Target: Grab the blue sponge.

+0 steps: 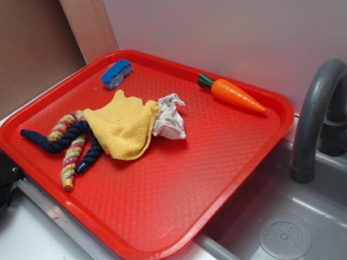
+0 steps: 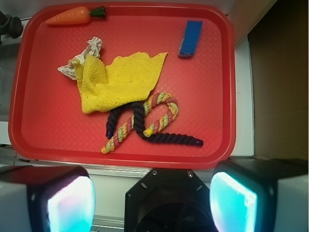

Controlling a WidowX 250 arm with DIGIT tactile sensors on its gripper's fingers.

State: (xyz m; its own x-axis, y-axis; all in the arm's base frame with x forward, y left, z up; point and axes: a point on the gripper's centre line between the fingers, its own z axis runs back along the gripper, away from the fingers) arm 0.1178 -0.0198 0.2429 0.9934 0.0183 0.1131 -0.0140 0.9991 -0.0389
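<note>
sponge (image 2: 190, 37) – at tray (image 2: 227, 87) far corner | likely light, soft, compressible – pinch across narrow sides | gripper (image 2: 152, 193) spread, empty

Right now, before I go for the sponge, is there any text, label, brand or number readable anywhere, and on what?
None readable in either view.
Blue sponge: no label or print visible.
Toy carrot: plain, no markings.
Red tray: only an embossed texture, no lettering.
Yellow cloth and ropes: no visible tags.

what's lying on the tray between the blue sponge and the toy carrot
Nothing: in both views only bare red tray lies between the blue sponge and carrot.
</note>
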